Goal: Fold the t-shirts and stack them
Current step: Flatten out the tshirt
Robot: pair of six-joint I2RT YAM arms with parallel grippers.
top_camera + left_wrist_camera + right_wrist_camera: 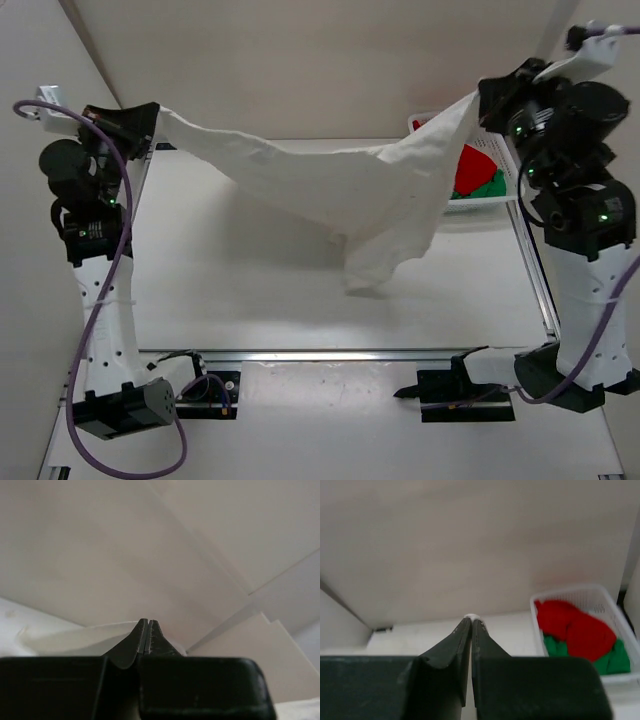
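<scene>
A white t-shirt (pixel 340 190) hangs stretched in the air above the table, sagging in the middle, with its lower part drooping toward the tabletop. My left gripper (pixel 155 125) is shut on its left end at the far left. In the left wrist view the left gripper (pixel 148 621) shows its jaws pressed together, with white cloth (pixel 65 637) beside them. My right gripper (pixel 482 103) is shut on the shirt's right end, high at the far right. In the right wrist view a bit of white cloth pokes out at the tips of the right gripper (pixel 471 618). A red t-shirt (pixel 570 625) and a green t-shirt (pixel 615 657) lie bunched in the basket.
The white lattice basket (pixel 480 206) stands at the back right of the table, partly behind the hanging shirt; the right wrist view shows this basket (pixel 597 599) too. Metal rails run along the table's front edge (pixel 340 355) and right edge (pixel 535 270). Walls close in the back and left.
</scene>
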